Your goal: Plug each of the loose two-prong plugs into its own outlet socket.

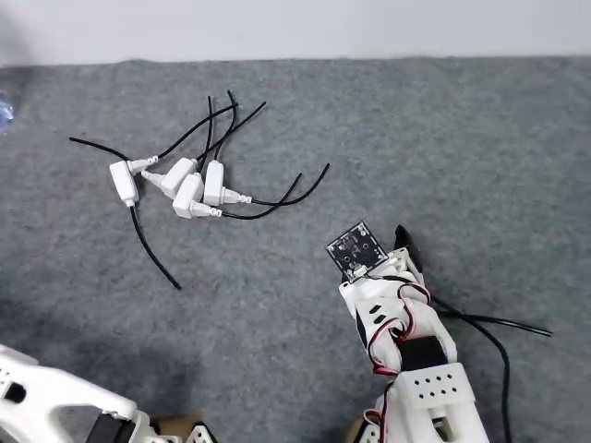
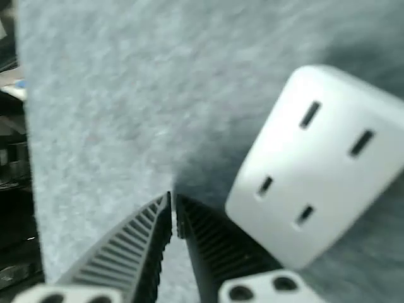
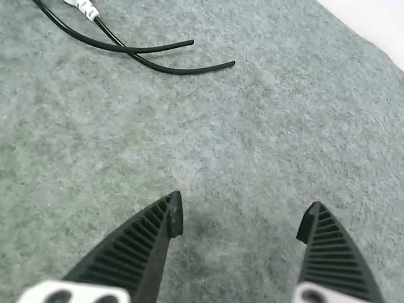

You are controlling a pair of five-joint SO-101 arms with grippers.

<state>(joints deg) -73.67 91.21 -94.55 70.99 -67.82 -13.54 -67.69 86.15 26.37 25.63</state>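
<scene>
Left pincer [image 2: 173, 205] tips together, right pincer [image 3: 243, 218] tips wide apart.

soft even light on the mat [image 1: 462, 166], faint shadow beneath the right pincer [image 3: 243, 218].

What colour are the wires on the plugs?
The wires are black; the high view shows them best.

No readable text or labels
</scene>
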